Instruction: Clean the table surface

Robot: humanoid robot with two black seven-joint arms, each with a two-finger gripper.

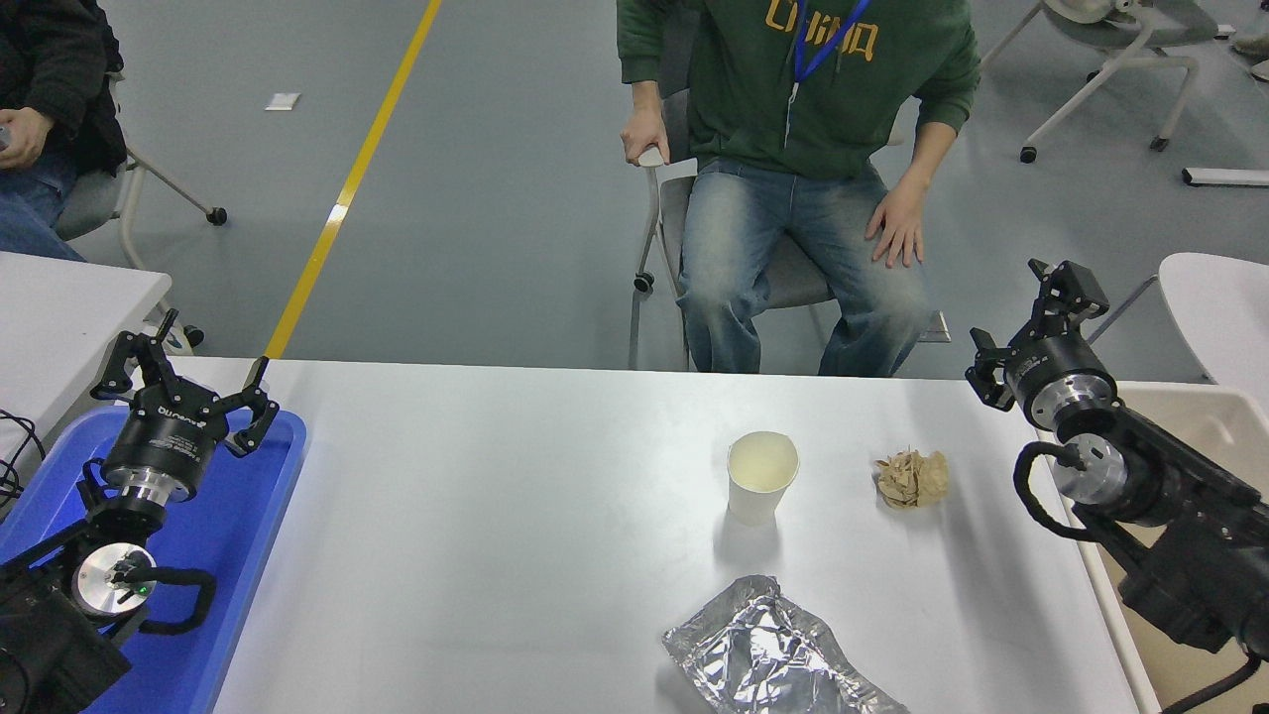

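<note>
The wide white table surface [496,516] carries a white paper cup [760,477] standing upright, a crumpled tan paper ball [912,479] to its right, and a crumpled sheet of silver foil [768,654] near the front edge. My right gripper [1036,307] is open and empty, held above the table's far right corner, right of the paper ball. My left gripper [183,367] is open and empty, parked over the blue tray [248,555] at the left.
A beige tray [1214,416] stands off the table's right edge under the right arm. A person in a green sweatshirt [793,89] sits on a chair at the far side. A small white table [59,297] is at far left, a rounded one [1219,307] at far right.
</note>
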